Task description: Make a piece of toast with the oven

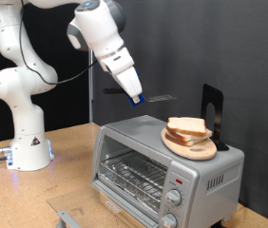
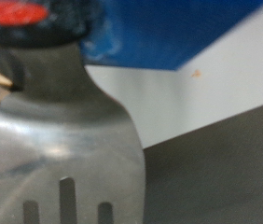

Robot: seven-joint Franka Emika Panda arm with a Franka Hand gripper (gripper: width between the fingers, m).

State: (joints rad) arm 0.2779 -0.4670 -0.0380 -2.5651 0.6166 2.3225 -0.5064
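Silver oven [image 1: 162, 171] door open | toast [image 1: 185, 126] flat on top | gripper [image 1: 137, 97] pinching spatula [image 1: 160, 97], handle level

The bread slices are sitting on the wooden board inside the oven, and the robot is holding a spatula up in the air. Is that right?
Not quite. The bread slices sit on the wooden board on top of the oven, not inside it; the exterior view shows only the bare wire rack inside the open oven. The rest holds: the gripper holds a spatula up in the air.
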